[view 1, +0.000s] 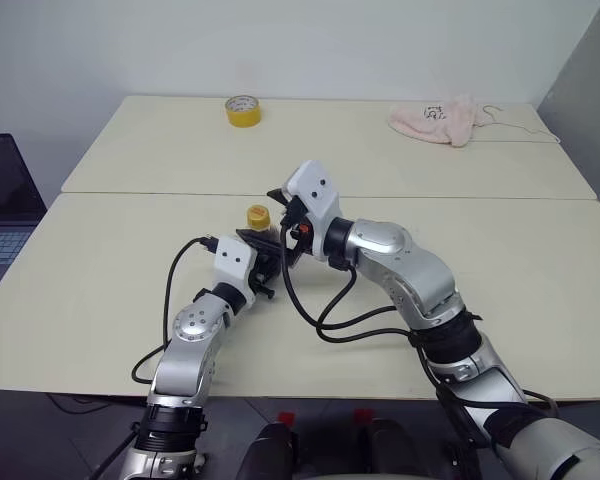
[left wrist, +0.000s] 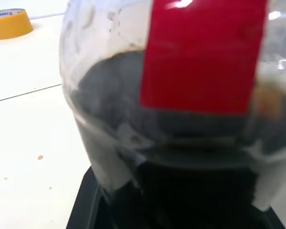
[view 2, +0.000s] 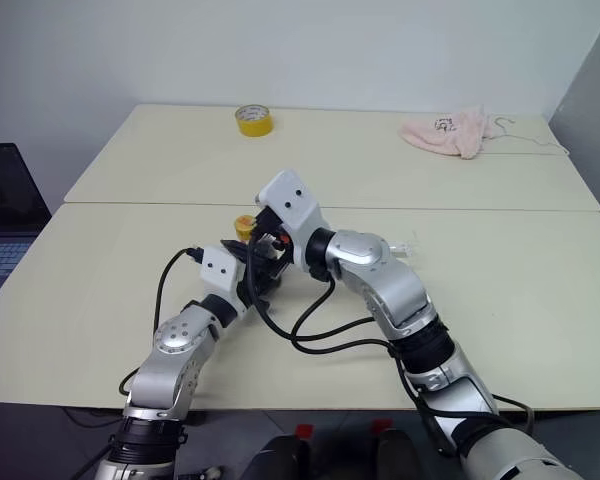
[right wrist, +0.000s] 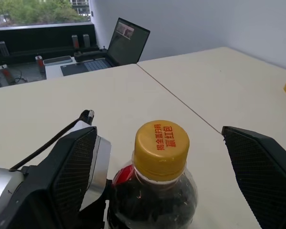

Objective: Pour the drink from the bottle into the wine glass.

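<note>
In the head views the bottle (view 1: 259, 222) is almost wholly hidden behind the two arms, and little beyond its yellow cap (view 1: 257, 215) can be made out. The left tool (view 1: 265, 262) can be seen there, closed on the bottle below the cap. In the left wrist view the bottle is blurred, cut off at the top and right edges, and the drink (left wrist: 109, 95) is seen only as a dark mass. In the right wrist view the bottle's lower body is cut off by the bottom edge. The laptop (view 1: 5, 205) is cropped at the left edge, and the print on the pink cloth (view 1: 435, 120) is too small to read.
</note>
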{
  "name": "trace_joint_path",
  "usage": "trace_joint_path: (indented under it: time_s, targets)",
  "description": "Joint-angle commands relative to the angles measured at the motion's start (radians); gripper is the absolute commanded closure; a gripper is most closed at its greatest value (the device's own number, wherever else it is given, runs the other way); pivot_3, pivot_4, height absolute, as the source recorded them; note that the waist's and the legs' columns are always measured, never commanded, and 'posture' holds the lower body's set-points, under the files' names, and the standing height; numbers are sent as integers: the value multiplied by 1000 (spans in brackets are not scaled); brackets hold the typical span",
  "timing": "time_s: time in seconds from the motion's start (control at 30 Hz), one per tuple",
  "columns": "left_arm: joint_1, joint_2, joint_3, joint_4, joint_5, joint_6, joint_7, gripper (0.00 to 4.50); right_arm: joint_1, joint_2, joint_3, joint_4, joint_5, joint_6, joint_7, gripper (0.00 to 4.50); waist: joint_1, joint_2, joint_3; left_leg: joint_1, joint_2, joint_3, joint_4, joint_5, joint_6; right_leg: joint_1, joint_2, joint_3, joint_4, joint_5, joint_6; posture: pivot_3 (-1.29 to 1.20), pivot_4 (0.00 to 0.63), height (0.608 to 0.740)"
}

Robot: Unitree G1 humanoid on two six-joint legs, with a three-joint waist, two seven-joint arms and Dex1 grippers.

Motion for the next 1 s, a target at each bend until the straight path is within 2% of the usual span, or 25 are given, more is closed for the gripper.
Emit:
trace_joint_path:
  time_s: [0.03,0.23,0.27,0.7,0.93,1.0]
  targets:
    - [1,-1,-11,-31,1,-13,-5,3159,-18,16,-8,-5,-11,-27,0,931,0,0,0,0,0,0,0,0,0,0,0,0,0,0,0,0,150,740]
    - [1,-4,-8,-30,-4,-16,-7,3209,-14,32,-15,3,-12,-30,-1,3139,0,0,0,0,0,0,0,0,0,0,0,0,0,0,0,0,150,740]
    - [1,-4,-7,-30,-5,-16,-6,3215,-14,35,-16,4,-13,-31,-1,3260,0,0,0,0,0,0,0,0,0,0,0,0,0,0,0,0,150,740]
    - [11,7,3,-58,-8,3,-5,3475,-34,29,-31,38,-18,-72,43,3257,-1,0,0,0,0,0,0,0,0,0,0,0,0,0,0,0,150,740]
    - [32,30,23,-92,-18,21,-9,3497,-90,-30,-58,158,4,-218,212,3257,-9,0,0,0,0,0,0,0,0,0,0,0,0,0,0,0,150,740]
    - [41,33,26,-109,-22,29,-9,3533,-116,-63,-55,247,5,-331,325,3257,-10,0,0,-1,0,0,0,0,0,0,0,0,0,0,0,0,150,740]
